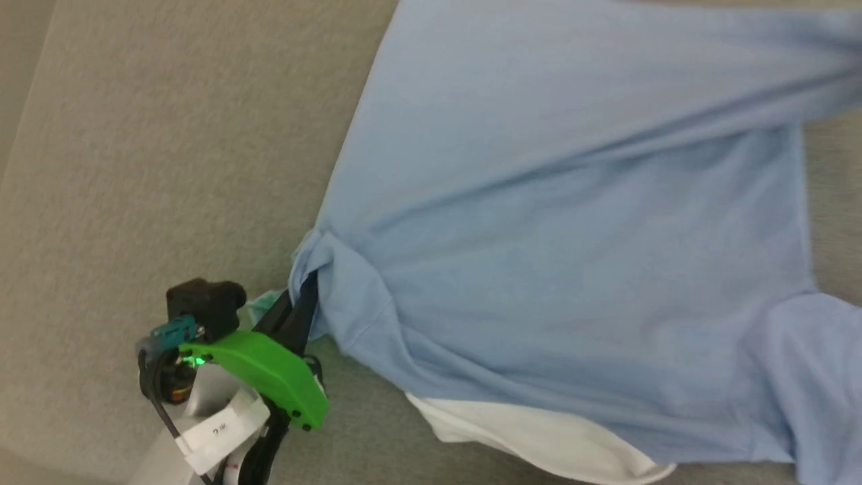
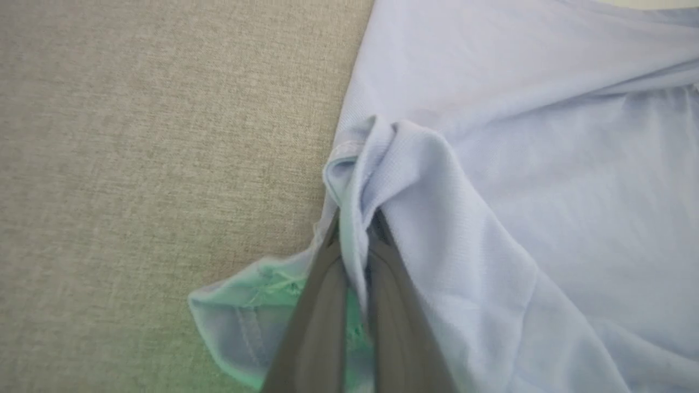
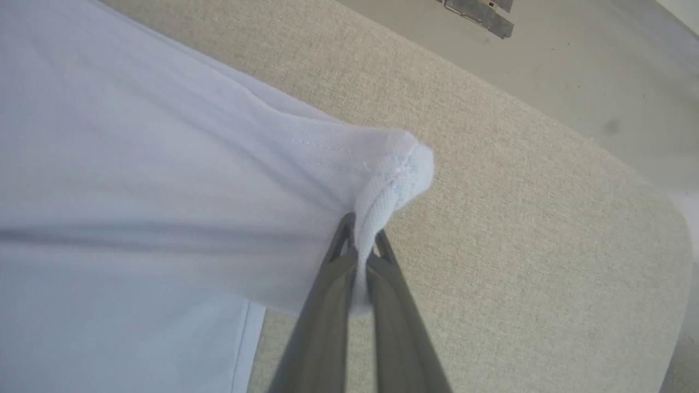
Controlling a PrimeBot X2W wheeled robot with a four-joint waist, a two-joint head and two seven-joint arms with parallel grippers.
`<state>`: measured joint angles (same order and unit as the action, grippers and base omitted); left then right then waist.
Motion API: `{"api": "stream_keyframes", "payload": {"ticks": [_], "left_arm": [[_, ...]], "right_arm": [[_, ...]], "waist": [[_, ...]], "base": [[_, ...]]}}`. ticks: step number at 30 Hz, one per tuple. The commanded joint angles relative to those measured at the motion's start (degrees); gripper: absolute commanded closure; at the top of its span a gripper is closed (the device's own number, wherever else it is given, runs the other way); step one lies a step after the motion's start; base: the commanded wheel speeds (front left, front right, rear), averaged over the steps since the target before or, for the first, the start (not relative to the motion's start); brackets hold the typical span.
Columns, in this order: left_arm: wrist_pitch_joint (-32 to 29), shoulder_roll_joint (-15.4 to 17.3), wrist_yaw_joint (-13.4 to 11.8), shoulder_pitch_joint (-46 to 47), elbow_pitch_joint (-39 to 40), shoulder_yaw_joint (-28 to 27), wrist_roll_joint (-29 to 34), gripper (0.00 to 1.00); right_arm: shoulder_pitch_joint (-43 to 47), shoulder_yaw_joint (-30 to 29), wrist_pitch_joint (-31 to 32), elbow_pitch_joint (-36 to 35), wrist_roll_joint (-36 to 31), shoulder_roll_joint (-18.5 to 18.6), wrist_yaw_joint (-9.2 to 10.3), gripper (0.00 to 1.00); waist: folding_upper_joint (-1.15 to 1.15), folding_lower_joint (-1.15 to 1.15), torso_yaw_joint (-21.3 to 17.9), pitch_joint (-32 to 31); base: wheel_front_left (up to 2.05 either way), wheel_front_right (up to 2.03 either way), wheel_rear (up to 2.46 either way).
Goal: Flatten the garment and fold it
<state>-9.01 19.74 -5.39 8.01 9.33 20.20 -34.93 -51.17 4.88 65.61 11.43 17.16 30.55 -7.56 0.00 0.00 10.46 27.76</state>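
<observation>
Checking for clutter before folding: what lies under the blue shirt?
The shirt lies on a beige woven surface, visible around it. White fabric, seemingly its collar, pokes out beneath its near edge. Anything under its middle is covered.

A beige fabric-covered surface (image 1: 168, 168), pale floor (image 3: 573, 82) beyond its edge.

Light blue garment (image 1: 572, 236), stretched taut
</observation>
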Motion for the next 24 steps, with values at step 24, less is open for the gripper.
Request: {"api": "stream_keyframes", "payload": {"ticks": [24], "left_arm": [[-1.7,1.4,-2.1,-6.5,-0.1,-0.8,-3.2,1.00]], "right_arm": [[48.6,-2.5,-4.0,-10.2,9.7,-9.3,0.08,1.00]], "waist": [[0.00,0.00,-13.1,-16.7]], "base": [[0.00,0.00,0.00]]}}
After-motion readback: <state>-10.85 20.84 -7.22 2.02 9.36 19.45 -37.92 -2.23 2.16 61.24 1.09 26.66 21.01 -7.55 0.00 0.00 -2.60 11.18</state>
